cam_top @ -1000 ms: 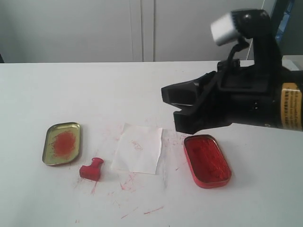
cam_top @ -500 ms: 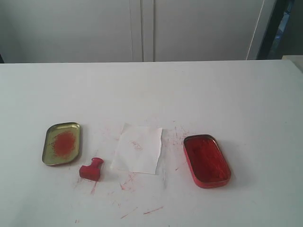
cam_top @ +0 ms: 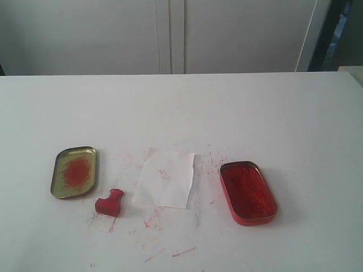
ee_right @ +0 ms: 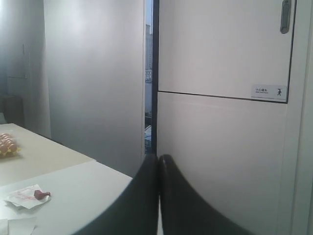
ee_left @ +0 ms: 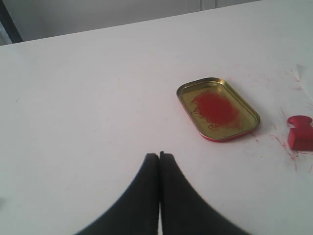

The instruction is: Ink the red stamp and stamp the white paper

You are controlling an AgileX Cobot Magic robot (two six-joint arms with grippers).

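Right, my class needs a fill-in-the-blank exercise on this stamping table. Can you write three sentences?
1. Between the gold tin and the white paper lies the ____.
2. In the exterior view, the ink-filled tin sits to the paper's ____.
3. The left gripper has its jaws ____, holding nothing.
Missing words: red stamp; right; shut.

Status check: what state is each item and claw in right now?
red stamp: lying loose, not held.
white paper: flat, faint red marks on it.
red ink tin: uncovered, full of red ink.
gold tin: open side up, red smear inside.
left claw: shut, empty.
right claw: shut, empty.
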